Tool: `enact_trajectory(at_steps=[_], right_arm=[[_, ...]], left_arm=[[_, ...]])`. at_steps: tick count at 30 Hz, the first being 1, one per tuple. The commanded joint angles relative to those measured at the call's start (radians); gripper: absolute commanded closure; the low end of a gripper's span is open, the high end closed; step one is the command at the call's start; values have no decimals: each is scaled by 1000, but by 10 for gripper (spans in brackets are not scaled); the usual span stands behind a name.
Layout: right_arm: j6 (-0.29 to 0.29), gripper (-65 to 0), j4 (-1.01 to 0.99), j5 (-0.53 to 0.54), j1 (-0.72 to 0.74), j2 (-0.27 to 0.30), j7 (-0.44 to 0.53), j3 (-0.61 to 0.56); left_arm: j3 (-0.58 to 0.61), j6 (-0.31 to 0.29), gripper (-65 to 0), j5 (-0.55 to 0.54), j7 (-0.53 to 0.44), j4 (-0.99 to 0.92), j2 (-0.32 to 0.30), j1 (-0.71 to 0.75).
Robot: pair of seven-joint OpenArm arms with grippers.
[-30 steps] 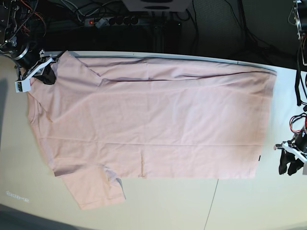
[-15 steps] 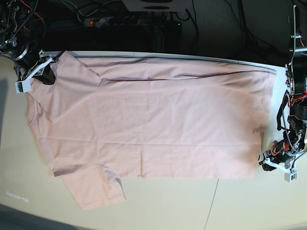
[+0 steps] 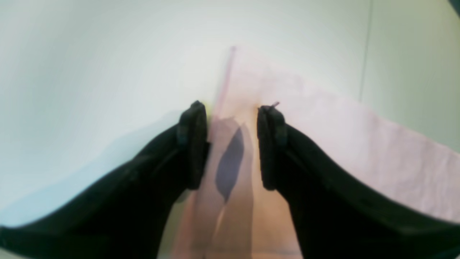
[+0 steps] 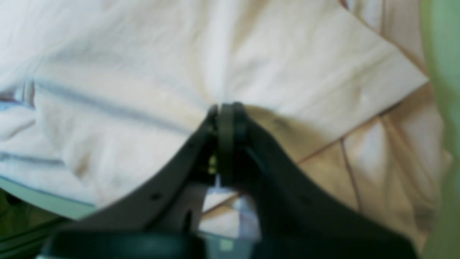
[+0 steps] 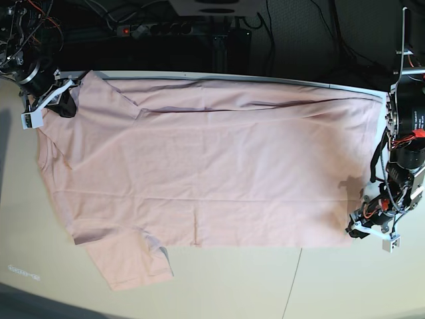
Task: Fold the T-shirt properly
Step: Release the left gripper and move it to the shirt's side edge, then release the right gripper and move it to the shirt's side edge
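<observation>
A large pale pink T-shirt point(image 5: 212, 159) lies spread flat across a light table point(image 5: 345, 279), seen from above. Its neck end points to the left of the overhead view and its bottom hem to the right. One sleeve sticks out at the lower left; the far long edge appears already turned inward along the back of the table.

The right gripper point(image 4: 225, 108) is at the top left corner of the overhead view, on the shirt's far shoulder. Its jaws are pressed together, and cloth gathers into creases right at the tips, so it seems to be pinching the fabric there.

The left gripper point(image 3: 231, 144) is at the lower right corner of the overhead view, at the hem corner. Its jaws stand apart, one on each side of the shirt's edge, with pink cloth lying between them but not yet clamped. A dark shadow falls on the cloth in the gap.

The step in hand looks like taking hold of two diagonally opposite corners, ready for a fold. The next move probably calls for the left jaws to close on the hem corner, catching the cloth without bunching it, before both arms lift and carry the cloth over together.

No lettering, brand or neck label can be read in any view; the side of the shirt facing up is plain.
</observation>
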Motion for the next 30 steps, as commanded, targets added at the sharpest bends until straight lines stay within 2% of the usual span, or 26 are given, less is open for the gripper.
enact_trajectory(at_steps=[1, 8, 10, 17, 23, 30], right_arm=[[43, 0, 0, -42, -8, 16, -53, 6], [42, 0, 0, -40, -8, 16, -61, 6], [42, 0, 0, -39, -8, 16, -61, 6], [42, 0, 0, -3, -6, 16, -60, 6], [42, 0, 13, 90, -3, 23, -60, 7], [42, 0, 131, 108, -2, 37, -56, 40]], left_arm=[[-1, -22, -270, 14, 10, 7, 3, -27], [-1, -13, -268, 70, -2, 7, 52, -26], [-1, -2, -250, 81, -2, 7, 60, -27], [-1, -2, -5, 112, -29, 7, 65, -26], [-1, -3, 0, 118, -43, 7, 65, -27], [-1, -3, 0, 118, -43, 7, 65, -27]])
